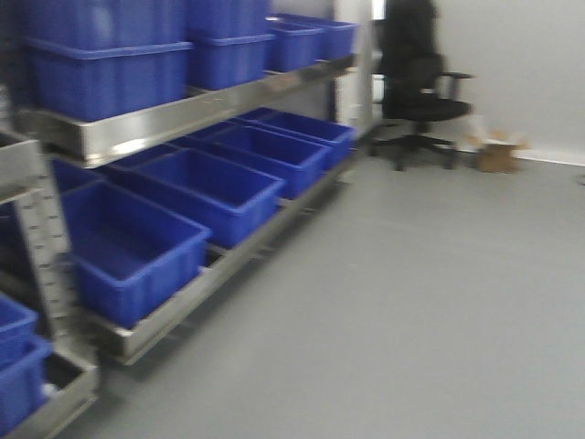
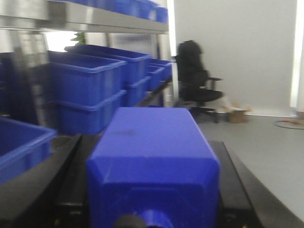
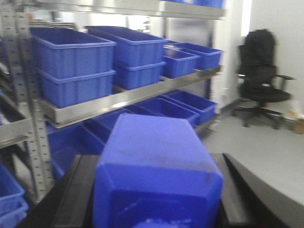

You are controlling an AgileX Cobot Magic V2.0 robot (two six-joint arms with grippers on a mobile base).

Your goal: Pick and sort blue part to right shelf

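Note:
A blue part (image 2: 152, 166), a boxy block, fills the left wrist view, and my left gripper (image 2: 153, 142) is shut on it, a black finger (image 2: 71, 185) pressed to each side. A second blue part (image 3: 156, 161) sits the same way in my right gripper (image 3: 156, 154), which is shut on it between its black fingers (image 3: 237, 190). The stainless-steel shelf (image 1: 183, 114) with large blue bins (image 1: 210, 187) runs along the left in the front view, its steel rail (image 3: 118, 102) beyond the right part. Neither gripper shows in the front view.
A black office chair (image 1: 416, 87) and a small cardboard box (image 1: 498, 154) stand by the far wall. Grey floor (image 1: 411, 302) stretches to the right of the rack. A perforated steel upright (image 1: 41, 238) with more blue bins stands at the near left. All views are blurred.

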